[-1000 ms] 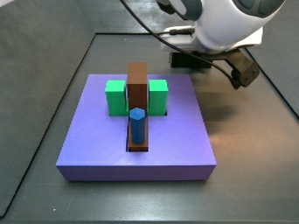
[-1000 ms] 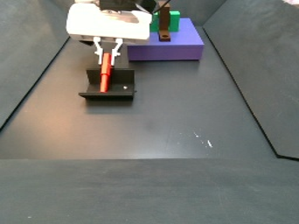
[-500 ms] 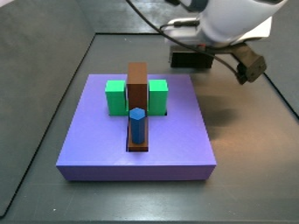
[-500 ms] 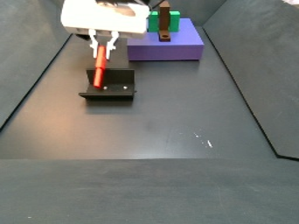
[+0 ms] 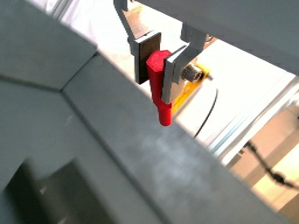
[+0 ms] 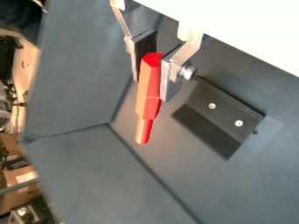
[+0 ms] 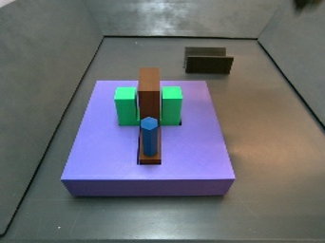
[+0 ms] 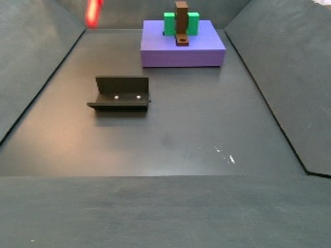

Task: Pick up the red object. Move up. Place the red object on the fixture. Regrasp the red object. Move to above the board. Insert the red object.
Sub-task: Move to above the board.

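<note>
No brand, label or writing can be read in any view. In both wrist views the end effector (image 5: pixel 163 59) is closed on the red peg (image 5: pixel 160 87), its silver fingers (image 6: pixel 180 63) clamping the peg's upper end. The peg's long axis runs in line with the fingers, and its free end points away from the end effector toward the dark floor below. In a wrist view the fixture (image 6: pixel 218 118) lies on the floor beside and below the peg, clear of it. In a side view only the peg's blurred red tip (image 8: pixel 93 12) shows at the top edge, high above the fixture (image 8: pixel 120 94); the end effector itself is out of frame there. The purple board (image 7: pixel 152 138) carries green blocks (image 7: pixel 125 105), a brown bar (image 7: pixel 150 100) and an upright blue peg (image 7: pixel 148 136); the fixture (image 7: pixel 208 61) stands well apart behind it.
</note>
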Controlling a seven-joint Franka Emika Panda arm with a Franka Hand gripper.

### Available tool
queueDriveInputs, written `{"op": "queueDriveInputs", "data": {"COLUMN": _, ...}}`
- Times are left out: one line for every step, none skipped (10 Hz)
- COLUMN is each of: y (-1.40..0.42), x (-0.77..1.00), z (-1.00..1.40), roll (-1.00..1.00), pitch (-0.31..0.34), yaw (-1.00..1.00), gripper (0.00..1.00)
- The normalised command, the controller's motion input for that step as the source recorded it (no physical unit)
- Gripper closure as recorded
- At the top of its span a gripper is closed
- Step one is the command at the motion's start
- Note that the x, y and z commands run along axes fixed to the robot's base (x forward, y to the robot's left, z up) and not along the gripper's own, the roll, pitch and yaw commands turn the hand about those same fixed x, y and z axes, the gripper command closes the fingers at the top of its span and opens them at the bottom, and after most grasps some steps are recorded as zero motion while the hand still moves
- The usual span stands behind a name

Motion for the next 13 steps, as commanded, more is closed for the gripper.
{"op": "queueDriveInputs", "data": {"y": 0.03, "x": -0.06, "z": 1.4, "roll": -0.02, "pitch": -0.025, "yaw": 0.01, "gripper": 1.0}}
{"op": "queueDriveInputs", "data": {"y": 0.01, "x": -0.03, "z": 0.68, "roll": -0.02, "pitch": -0.014, "yaw": 0.0, "gripper": 1.0}}
{"op": "queueDriveInputs", "data": {"y": -1.4, "x": -1.08, "z": 0.28, "roll": -1.0, "pitch": 0.144, "yaw": -0.12, "gripper": 1.0}}
{"op": "queueDriveInputs", "data": {"y": -1.4, "x": -1.1, "z": 0.26, "roll": -1.0, "pitch": 0.141, "yaw": -0.12, "gripper": 1.0}}
{"op": "queueDriveInputs", "data": {"y": -1.4, "x": -1.18, "z": 0.28, "roll": -1.0, "pitch": 0.129, "yaw": -0.1, "gripper": 1.0}}
{"op": "queueDriveInputs", "data": {"y": -1.4, "x": -1.19, "z": 0.25, "roll": -1.0, "pitch": 0.139, "yaw": -0.09, "gripper": 1.0}}
{"op": "queueDriveInputs", "data": {"y": -1.4, "x": -1.16, "z": 0.26, "roll": -1.0, "pitch": 0.147, "yaw": -0.08, "gripper": 1.0}}
{"op": "queueDriveInputs", "data": {"y": -0.85, "x": -0.73, "z": 0.15, "roll": -1.0, "pitch": 0.151, "yaw": -0.07, "gripper": 1.0}}
{"op": "queueDriveInputs", "data": {"y": -0.49, "x": -0.44, "z": 0.07, "roll": -1.0, "pitch": 0.152, "yaw": -0.06, "gripper": 1.0}}
{"op": "queueDriveInputs", "data": {"y": -0.09, "x": -0.14, "z": 0.02, "roll": -1.0, "pitch": 0.141, "yaw": -0.04, "gripper": 1.0}}
{"op": "queueDriveInputs", "data": {"y": -0.02, "x": -0.09, "z": 0.01, "roll": -1.0, "pitch": 0.132, "yaw": -0.04, "gripper": 1.0}}
{"op": "queueDriveInputs", "data": {"y": 0.01, "x": -0.06, "z": 0.0, "roll": -1.0, "pitch": 0.11, "yaw": -0.01, "gripper": 1.0}}
{"op": "queueDriveInputs", "data": {"y": 0.01, "x": -0.06, "z": 0.0, "roll": -0.96, "pitch": 0.094, "yaw": -0.02, "gripper": 1.0}}
